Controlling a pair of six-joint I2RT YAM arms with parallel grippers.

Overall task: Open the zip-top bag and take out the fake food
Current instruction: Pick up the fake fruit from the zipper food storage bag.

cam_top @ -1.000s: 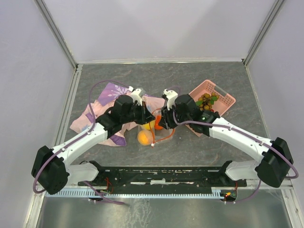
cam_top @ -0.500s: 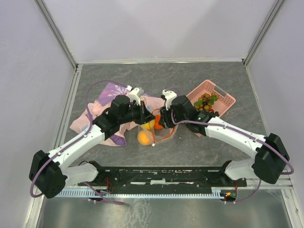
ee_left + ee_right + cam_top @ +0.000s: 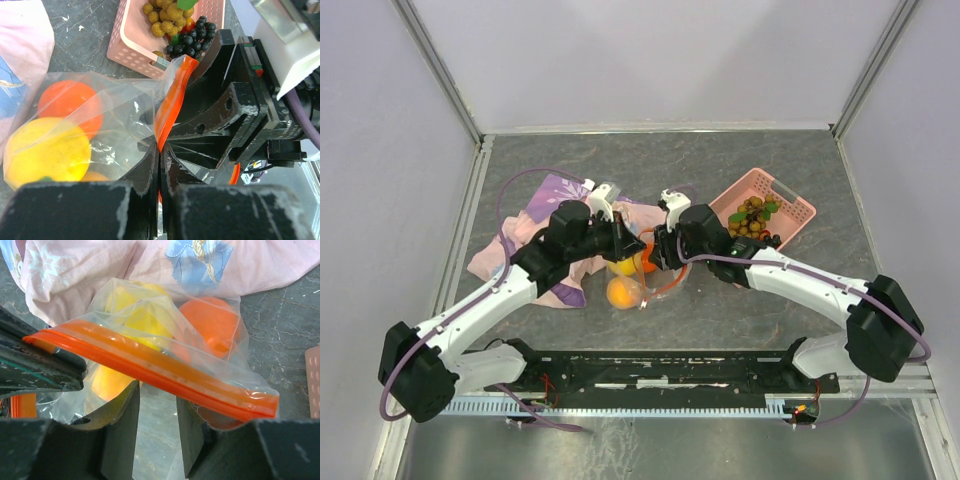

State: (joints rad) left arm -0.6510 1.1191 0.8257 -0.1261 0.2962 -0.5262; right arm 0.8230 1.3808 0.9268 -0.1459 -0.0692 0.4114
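Pinching the orange-red zip strip (image 3: 150, 365) of the clear crinkly zip-top bag (image 3: 120, 100) at mid-desk with left tool (image 3: 159, 150), clamped tight; right tool (image 3: 157, 395) half-open, close under strip. Sitting on grey desk (image 3: 740, 160): pink perforated basket (image 3: 785, 197) of tan and purple grape bunches (image 3: 752, 212). Bagged: yellow plastic fruit (image 3: 47, 150), orange plastic fruit (image 3: 70, 102).

The zip-top bag (image 3: 125, 120), of clear crinkled plastic, is seen with its orange-red zip strip (image 3: 150, 367) lifted. Fake food (image 3: 623, 291) is enclosed in it: a yellow fruit (image 3: 45, 150) touching an orange fruit (image 3: 70, 107). Tan and dark purple grape bunches (image 3: 175, 25) are heaped in the pink basket (image 3: 130, 45)
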